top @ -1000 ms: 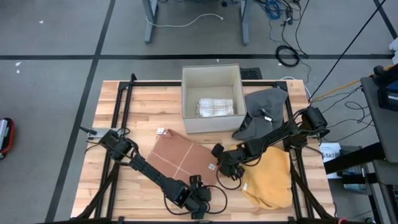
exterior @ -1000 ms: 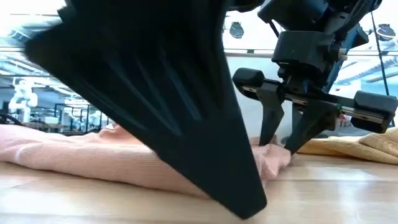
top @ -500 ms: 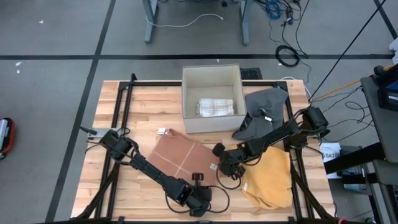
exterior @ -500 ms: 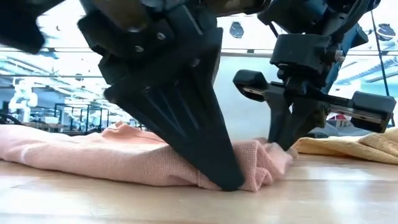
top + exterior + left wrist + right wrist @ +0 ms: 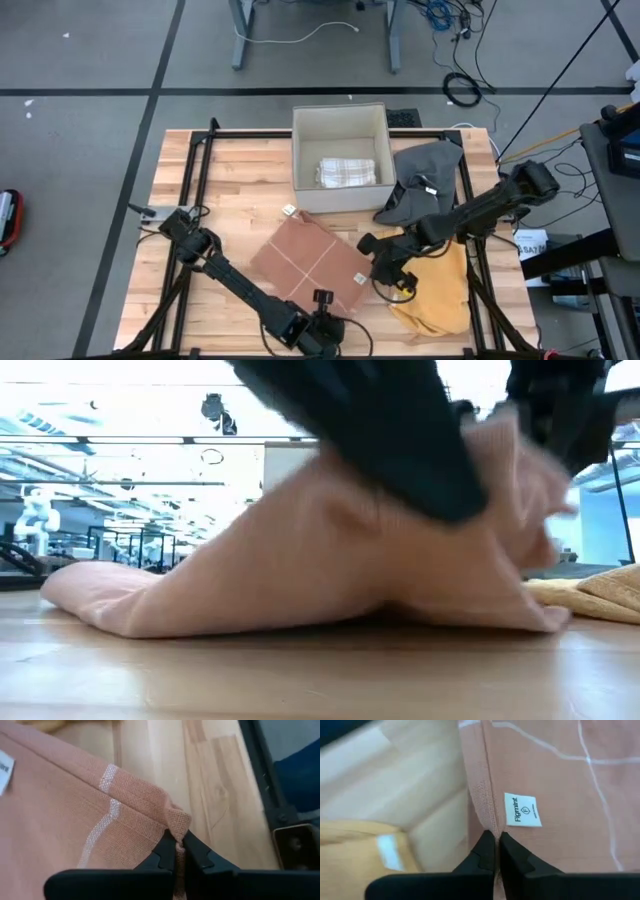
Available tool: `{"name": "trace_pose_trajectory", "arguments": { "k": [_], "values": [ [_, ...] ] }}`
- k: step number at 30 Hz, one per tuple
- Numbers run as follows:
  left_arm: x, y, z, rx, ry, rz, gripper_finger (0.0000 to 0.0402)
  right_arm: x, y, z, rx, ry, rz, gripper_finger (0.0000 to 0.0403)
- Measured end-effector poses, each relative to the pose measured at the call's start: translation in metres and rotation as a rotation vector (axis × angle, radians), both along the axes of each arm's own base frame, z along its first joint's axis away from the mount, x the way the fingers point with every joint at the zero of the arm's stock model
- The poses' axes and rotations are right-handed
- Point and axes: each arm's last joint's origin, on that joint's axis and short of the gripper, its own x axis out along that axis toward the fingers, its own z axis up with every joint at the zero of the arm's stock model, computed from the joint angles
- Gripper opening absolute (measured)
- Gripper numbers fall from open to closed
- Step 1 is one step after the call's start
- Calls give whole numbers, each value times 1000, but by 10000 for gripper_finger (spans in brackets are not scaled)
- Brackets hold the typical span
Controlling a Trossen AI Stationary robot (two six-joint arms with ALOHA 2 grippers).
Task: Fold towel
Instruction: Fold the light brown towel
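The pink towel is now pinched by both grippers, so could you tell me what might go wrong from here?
1. The left gripper holds only a small bunched corner of the pink towel; that thin pinch could slip as the cloth is carried over.
2. The right gripper grips the very edge beside the white label, so the edge may pull out.
3. The yellow towel lies right beside the right gripper and could be snagged or dragged along.
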Motion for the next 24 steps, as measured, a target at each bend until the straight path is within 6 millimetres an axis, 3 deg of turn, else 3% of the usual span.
{"name": "trace_pose_trajectory", "arguments": {
  "k": [5, 10, 14, 18, 24],
  "values": [
    [-6, -15, 17, 18, -84, 26, 8, -9, 3, 13, 103, 19, 26, 1],
    [-14, -24, 18, 27, -135, 118, 8, -7, 4, 9, 100, 29, 26, 10],
    [-20, -30, 17, -1, -121, 123, 8, -4, 9, -4, 63, 61, 63, 40],
    [-27, -38, 17, -11, -117, 100, 8, 0, 18, -21, 37, 101, 52, 94],
    [-26, -37, 18, -8, -127, 109, 8, 7, 38, -49, -36, 92, 35, 149]
  ]
}}
